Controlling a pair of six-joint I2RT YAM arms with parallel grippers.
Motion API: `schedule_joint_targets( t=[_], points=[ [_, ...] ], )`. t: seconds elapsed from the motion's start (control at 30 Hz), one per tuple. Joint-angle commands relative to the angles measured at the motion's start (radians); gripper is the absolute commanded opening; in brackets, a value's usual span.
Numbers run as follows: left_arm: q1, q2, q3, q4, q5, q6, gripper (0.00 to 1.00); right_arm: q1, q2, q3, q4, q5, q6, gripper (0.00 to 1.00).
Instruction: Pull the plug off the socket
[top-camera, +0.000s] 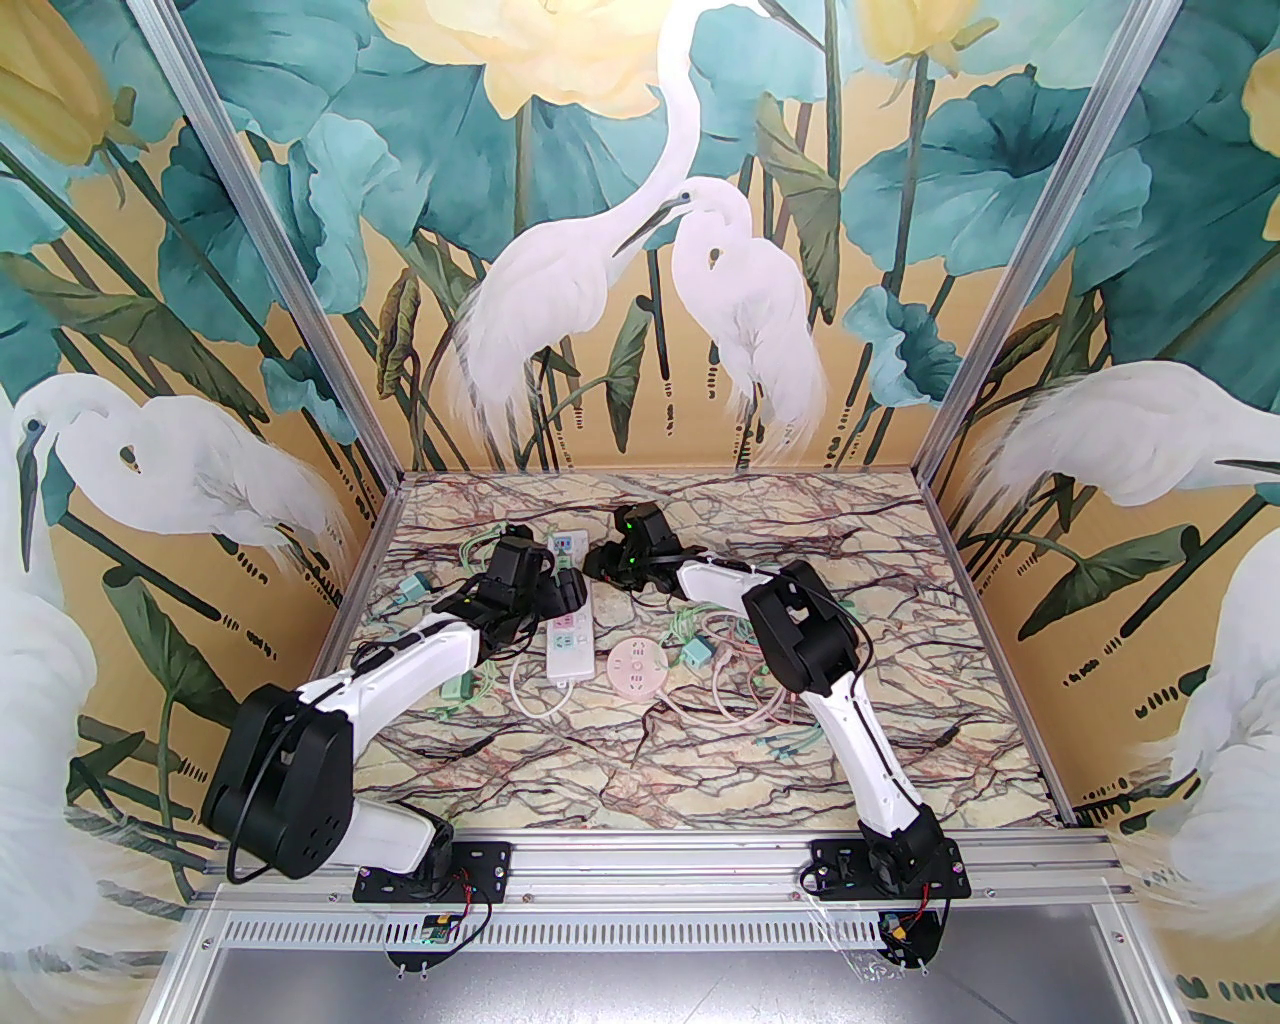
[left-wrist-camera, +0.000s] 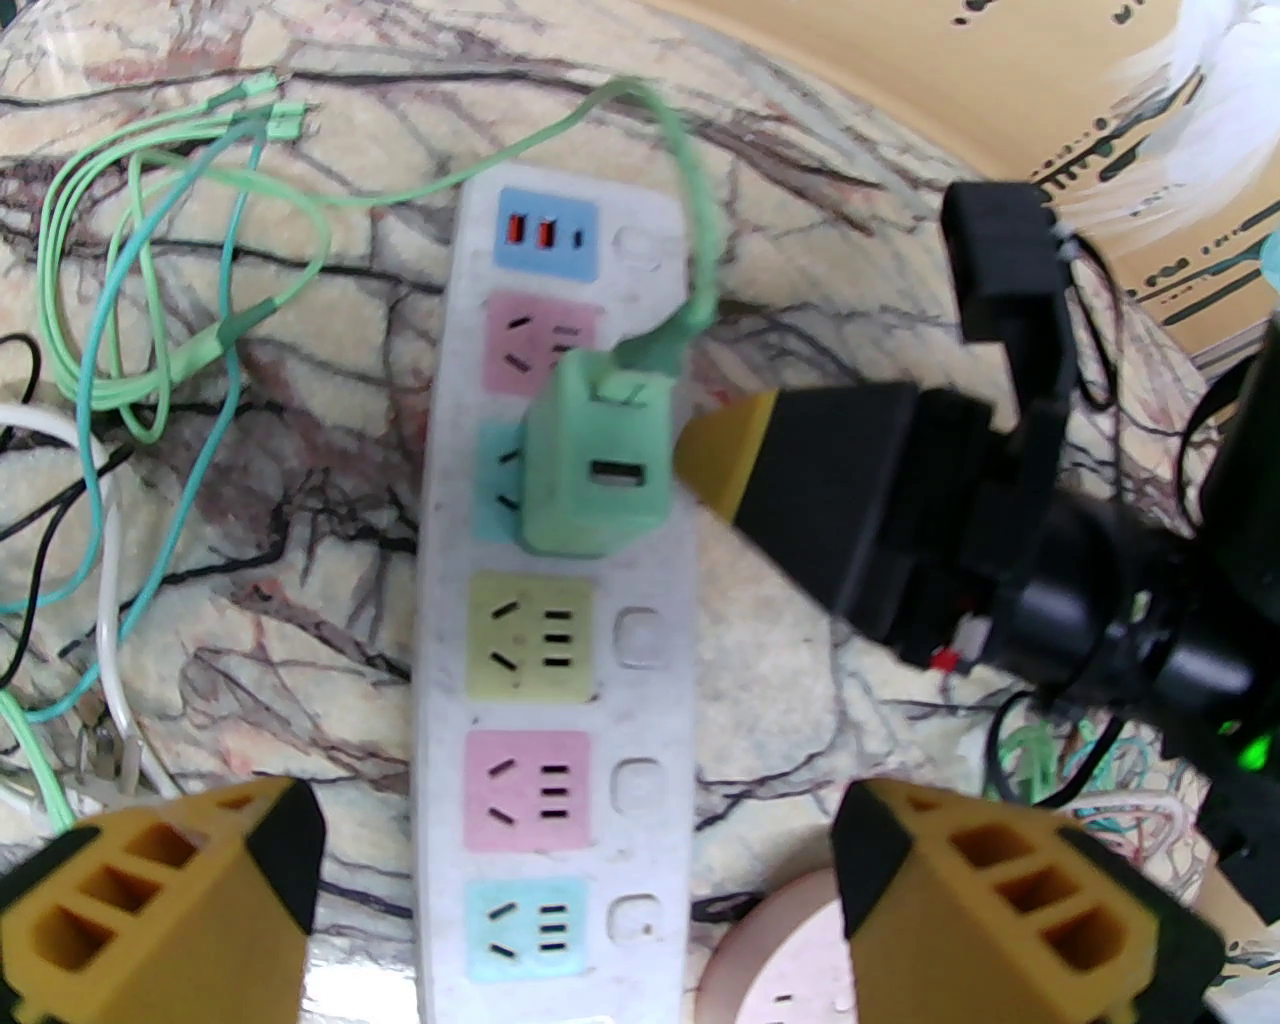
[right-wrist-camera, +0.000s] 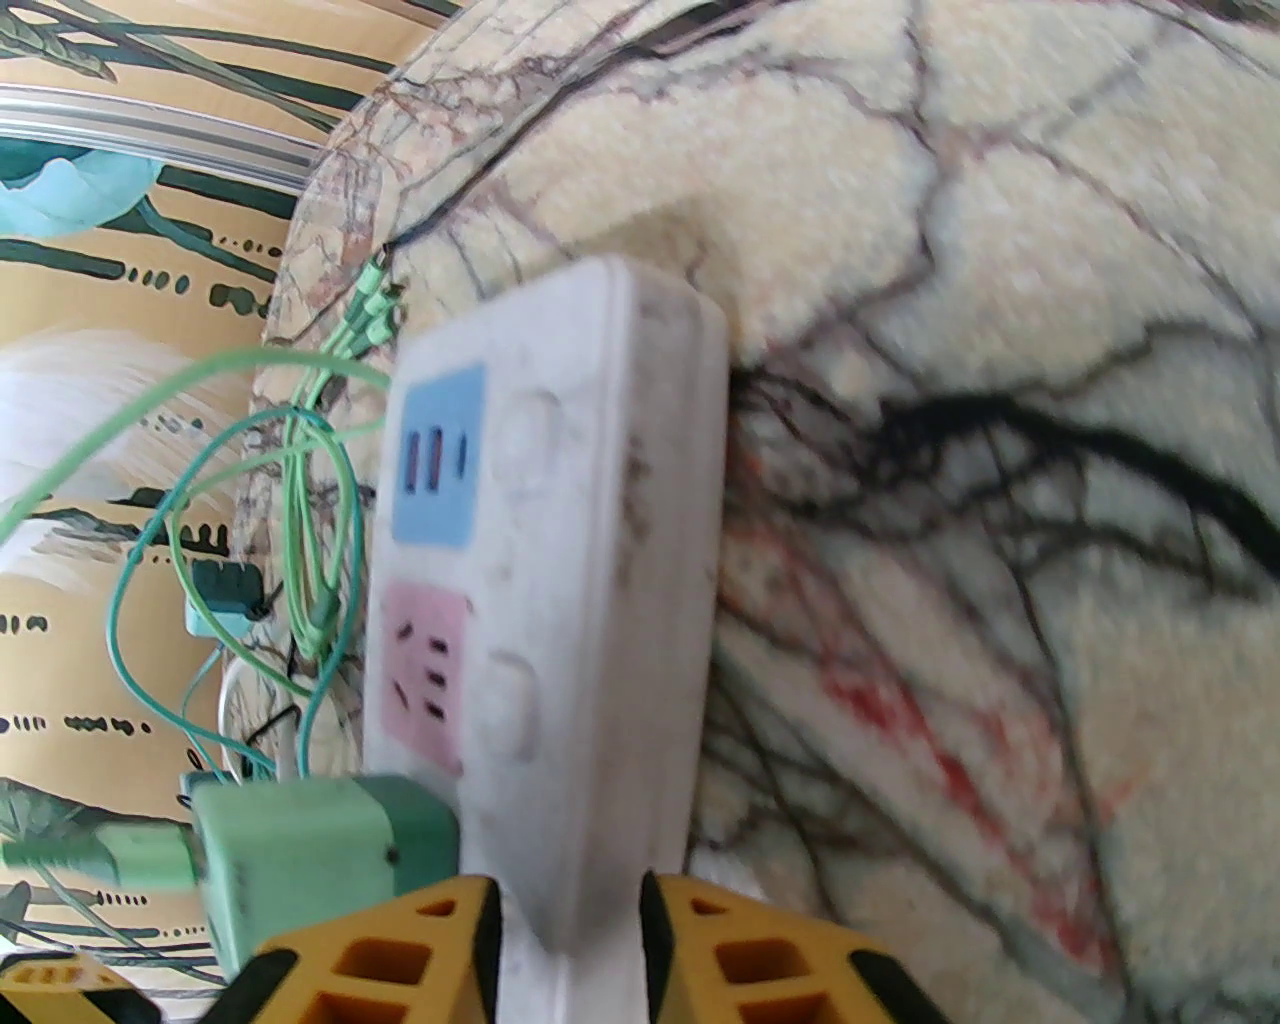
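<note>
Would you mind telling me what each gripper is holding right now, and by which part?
The right gripper pinches the white power strip by its long edge beside the green plug. The left gripper is open, holding nothing.

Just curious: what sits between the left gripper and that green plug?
The power strip runs there, with an empty yellow socket and pink socket, seen in the left wrist view.

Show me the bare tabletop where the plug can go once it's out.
Free: the near tabletop between the arm bases, and the far right corner. Crowded: around the power strip, with the round pink socket and cable tangles beside it.
</note>
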Motion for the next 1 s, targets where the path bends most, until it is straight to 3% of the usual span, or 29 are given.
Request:
schedule_joint_targets(
  t=[0.0, 0.2, 0.5, 0.97],
  points=[
    [-0.003, 0.027, 0.036, 0.026, -0.025, 0.019, 0.85, 0.000, 0.049, 0.037, 0.001, -0.023, 0.014, 0.30],
    [-0.003, 0.095, 0.075, 0.028, -0.045, 0.015, 0.69, -0.001, 0.057, 0.003, -0.016, -0.023, -0.001, 0.26],
    [0.023, 0.252, 0.193, 0.010, -0.086, 0.015, 0.58, 0.000, 0.043, -0.068, 0.027, -0.025, 0.010, 0.24],
    [0.039, 0.423, 0.323, -0.020, -0.105, 0.062, 0.50, 0.001, 0.043, -0.090, 0.023, -0.024, 0.003, 0.24]
  ],
)
